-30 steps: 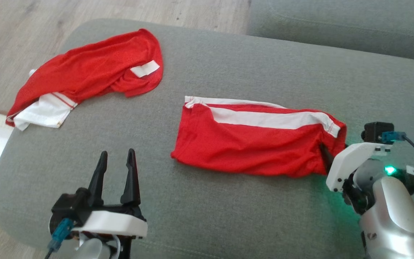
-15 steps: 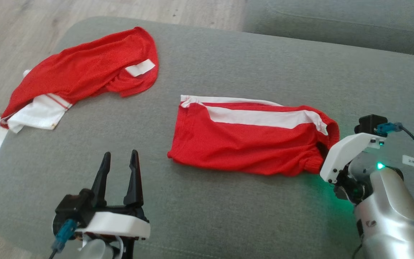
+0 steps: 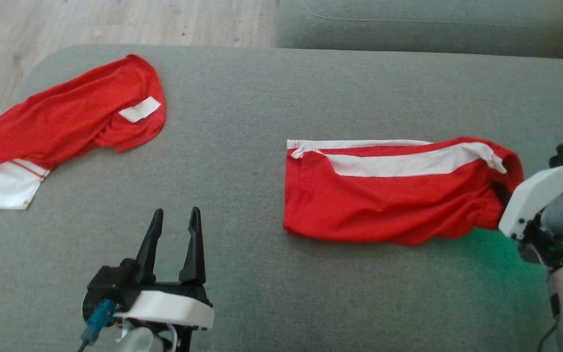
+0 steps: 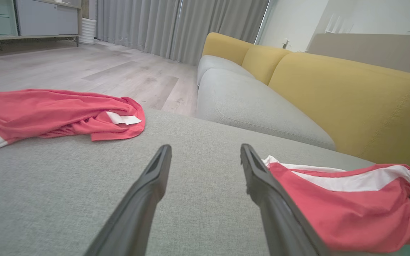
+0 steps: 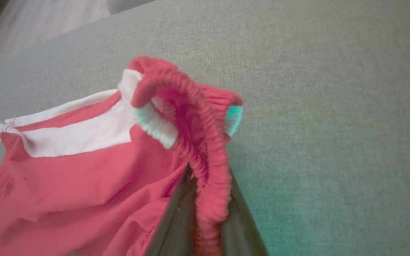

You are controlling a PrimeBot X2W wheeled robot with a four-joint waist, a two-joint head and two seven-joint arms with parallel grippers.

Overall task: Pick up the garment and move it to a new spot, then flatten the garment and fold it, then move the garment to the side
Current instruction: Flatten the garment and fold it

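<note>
The garment, red shorts (image 3: 389,205) with a white side stripe, lies folded on the grey sofa cushion (image 3: 262,98), right of centre. My right gripper (image 3: 501,198) is at its right end, shut on the elastic waistband (image 5: 205,156), which bunches up between the two dark fingers (image 5: 176,217). The shorts (image 5: 66,177) trail away from it, flat on the cushion. My left gripper (image 3: 176,220) stands open over bare cushion at the lower left, nothing between its fingers (image 4: 151,185). The shorts (image 4: 351,202) lie just to its right.
A second red and white garment (image 3: 66,122) lies crumpled at the cushion's far left edge, beside the wooden floor (image 3: 115,19). Another grey seat (image 3: 408,24) and a yellow backrest (image 4: 333,92) lie beyond.
The head camera has turned. Against the cushion and the other garment, my right gripper has dragged the shorts to the right by the waistband. The left gripper stays open but has moved sideways.
</note>
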